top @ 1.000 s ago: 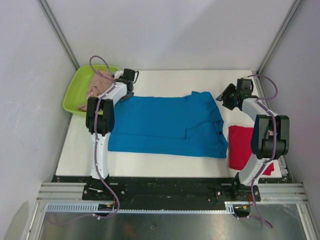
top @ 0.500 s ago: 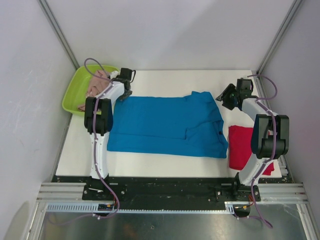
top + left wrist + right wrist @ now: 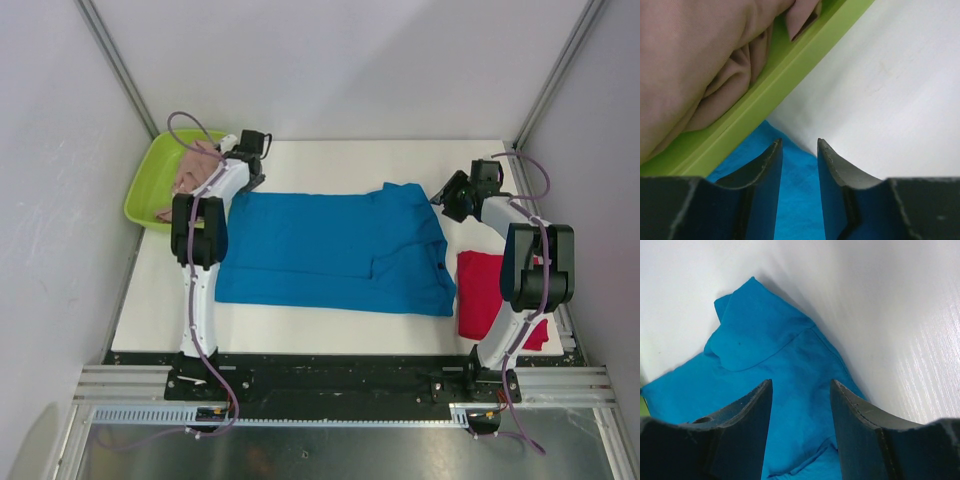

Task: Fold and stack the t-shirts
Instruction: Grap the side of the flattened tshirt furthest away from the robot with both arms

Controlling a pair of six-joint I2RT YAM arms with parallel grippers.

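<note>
At about 10 o'clock on the white table (image 3: 330,165) sits the lime-green tray (image 3: 145,195), with the pale pink t-shirt (image 3: 192,168) crumpled inside it and bulging over its rim. Just beside the tray's 3 o'clock edge the left gripper (image 3: 797,144) hangs with its two fingers parted and nothing between them; below the fingertips lies the far-left corner of the blue t-shirt (image 3: 320,250), close against the tray's wall. The blue t-shirt is spread flat across the middle of the table, far wider than either gripper, with a sleeve folded over the body towards 3 o'clock. Over its far-right corner, at roughly 2 o'clock, the right gripper (image 3: 801,384) is released too, fingers apart and empty, looking down on the turned-over sleeve and the bare table beside it. At about 4 o'clock the red t-shirt (image 3: 480,290) lies folded on the table, just beside the blue one's right edge and partly hidden behind the right arm
</note>
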